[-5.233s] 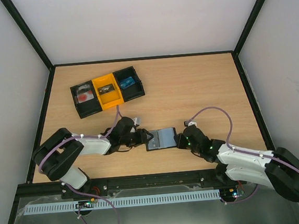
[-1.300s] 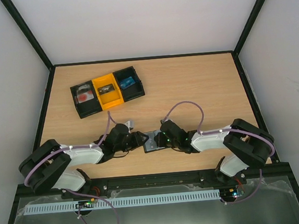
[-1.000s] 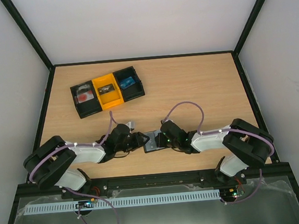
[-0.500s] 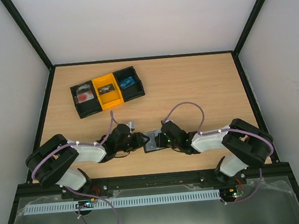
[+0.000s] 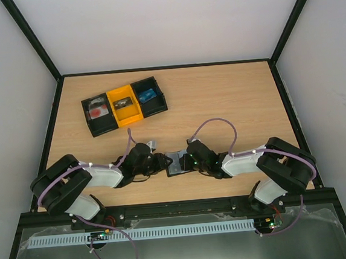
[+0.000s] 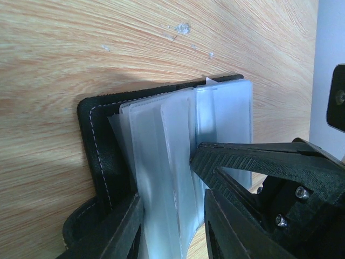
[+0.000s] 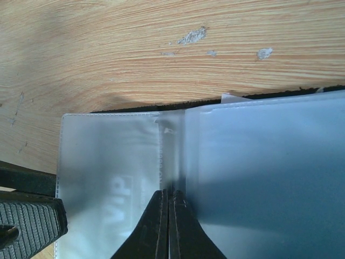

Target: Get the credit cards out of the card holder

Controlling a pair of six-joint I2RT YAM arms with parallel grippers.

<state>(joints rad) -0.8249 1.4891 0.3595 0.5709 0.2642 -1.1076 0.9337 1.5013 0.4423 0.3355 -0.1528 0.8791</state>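
Observation:
The black card holder lies open at the table's near middle, between both grippers. In the left wrist view its stitched black cover frames several translucent grey-blue pocket panels. My left gripper straddles the bunched panels, its fingers pressing them from both sides. My right gripper is shut on a thin sheet at the fold between two panels; I cannot tell whether it is panel or card. A pale credit card printed "VIP" shows inside the left panel.
A black-and-yellow three-compartment tray with small items stands at the far left of the wooden table. Black frame rails border the table. One right finger sits close to my left fingers.
Over five seconds the right gripper moved left from the holder's right edge to over its middle, covering most of it. In the last second nothing has visibly moved.

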